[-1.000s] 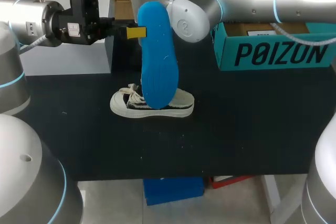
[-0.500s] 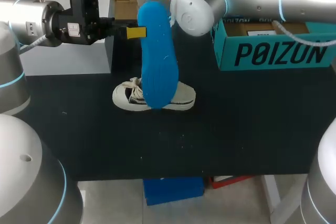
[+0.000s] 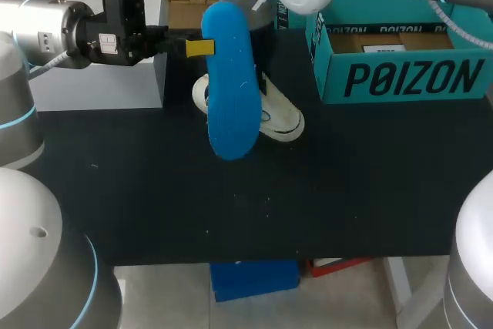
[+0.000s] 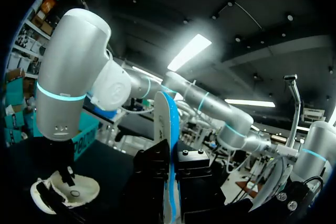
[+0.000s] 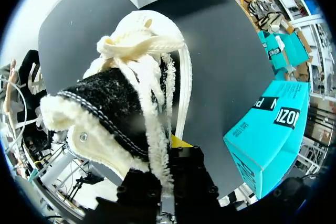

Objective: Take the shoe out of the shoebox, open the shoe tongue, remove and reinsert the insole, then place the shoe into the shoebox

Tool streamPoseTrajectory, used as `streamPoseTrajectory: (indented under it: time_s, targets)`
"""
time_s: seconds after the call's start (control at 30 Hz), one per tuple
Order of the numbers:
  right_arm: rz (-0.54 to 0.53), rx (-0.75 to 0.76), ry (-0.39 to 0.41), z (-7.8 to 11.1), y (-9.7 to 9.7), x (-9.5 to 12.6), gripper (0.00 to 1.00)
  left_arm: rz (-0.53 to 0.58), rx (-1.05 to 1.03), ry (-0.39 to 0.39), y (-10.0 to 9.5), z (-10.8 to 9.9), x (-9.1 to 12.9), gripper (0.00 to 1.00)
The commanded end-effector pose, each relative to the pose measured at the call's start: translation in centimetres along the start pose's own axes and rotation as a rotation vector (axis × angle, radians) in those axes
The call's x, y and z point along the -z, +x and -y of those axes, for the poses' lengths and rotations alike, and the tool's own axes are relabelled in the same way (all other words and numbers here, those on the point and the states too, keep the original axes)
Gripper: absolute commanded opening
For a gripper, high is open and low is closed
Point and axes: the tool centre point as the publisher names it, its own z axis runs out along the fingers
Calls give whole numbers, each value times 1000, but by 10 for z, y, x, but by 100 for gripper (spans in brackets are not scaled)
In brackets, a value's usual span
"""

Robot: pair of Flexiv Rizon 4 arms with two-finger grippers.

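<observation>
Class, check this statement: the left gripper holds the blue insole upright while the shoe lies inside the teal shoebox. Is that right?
Not quite. The shoe is not inside the teal shoebox. The right gripper grips it outside, beside the box, as the head view shows. The rest stands: the left gripper holds the blue insole upright.

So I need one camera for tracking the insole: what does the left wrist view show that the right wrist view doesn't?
Only the left wrist view shows the blue insole, edge-on, and the right arm above the shoe. Only the right wrist view shows the laces and fleecy lining close up. Both show the shoe, the teal shoebox and the black table.
</observation>
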Motion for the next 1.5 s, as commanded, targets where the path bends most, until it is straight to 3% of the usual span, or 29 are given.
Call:
streamPoseTrajectory:
  time_s: [0.03,0.4,0.73,1.17,1.5]
  targets:
    - [25,-559,90,1,3,10,0,2,-1,2,0,-1,-1,0]
    - [-41,-1012,42,9,14,9,0,2,-1,2,0,-1,-1,0]
    - [-86,-1148,-18,7,35,1,0,2,-1,2,0,-1,-1,0]
    - [-128,-1138,-37,-9,61,-29,0,2,-1,2,0,-1,-1,0]
    - [-131,-1059,-38,-13,67,-48,0,2,-1,2,0,-1,-1,0]
